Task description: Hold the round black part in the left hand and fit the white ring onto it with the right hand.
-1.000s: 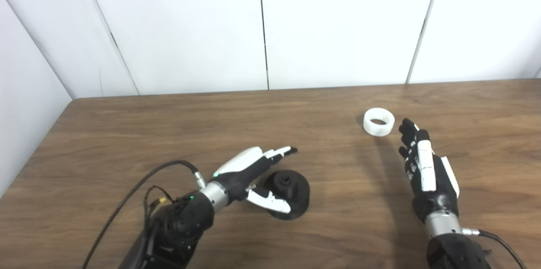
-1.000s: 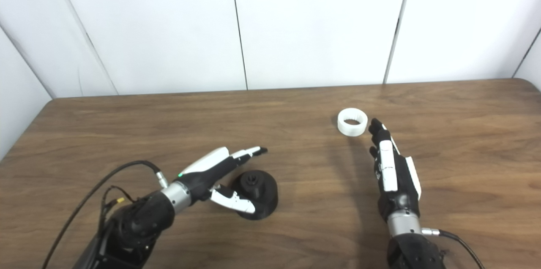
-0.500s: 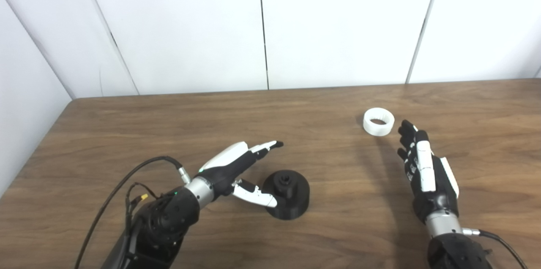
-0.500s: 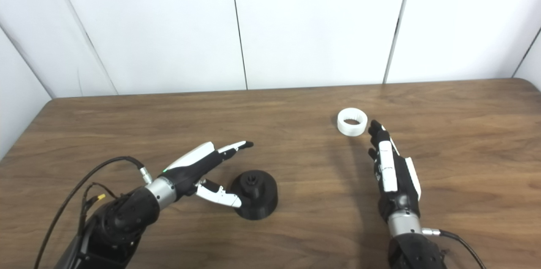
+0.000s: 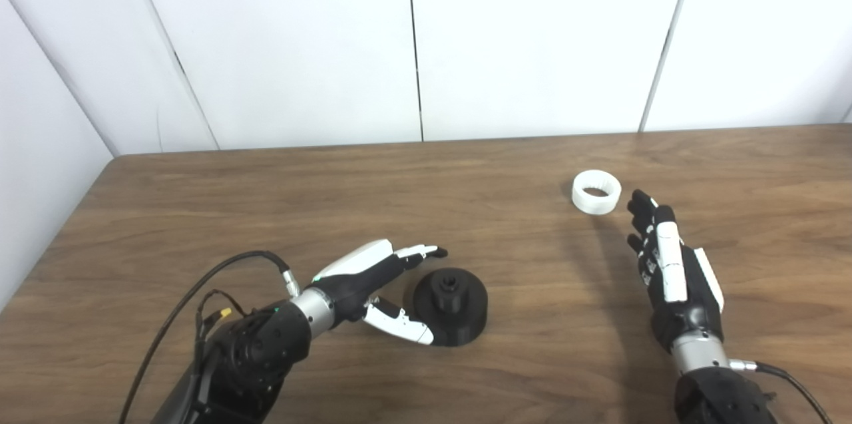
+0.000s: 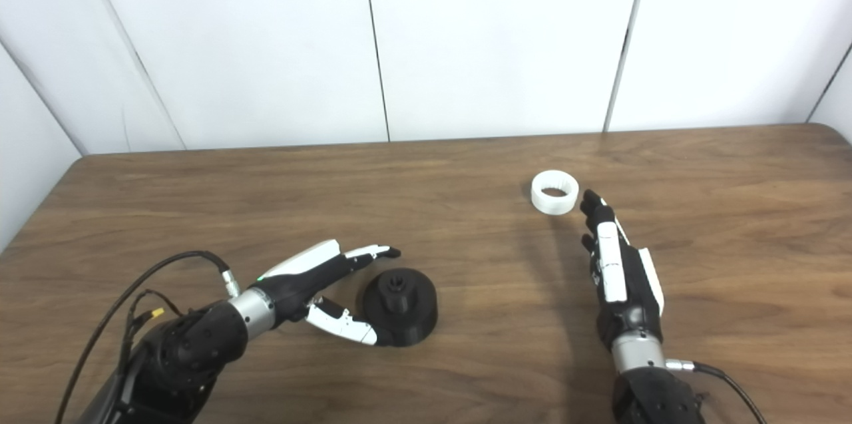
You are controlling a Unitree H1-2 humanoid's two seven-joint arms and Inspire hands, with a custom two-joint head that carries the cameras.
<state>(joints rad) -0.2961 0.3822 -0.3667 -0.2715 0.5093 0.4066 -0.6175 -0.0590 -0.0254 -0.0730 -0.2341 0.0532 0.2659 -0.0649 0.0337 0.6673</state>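
2 head cams, side-by-side, looking down on same table point(image 5: 200, 211).

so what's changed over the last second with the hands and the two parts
The left robot hand drew back from over the round black part to the left, then dropped lower beside it, open, thumb at its near-left edge. It has not gripped it. The black part, the white ring and the open right robot hand stayed put.
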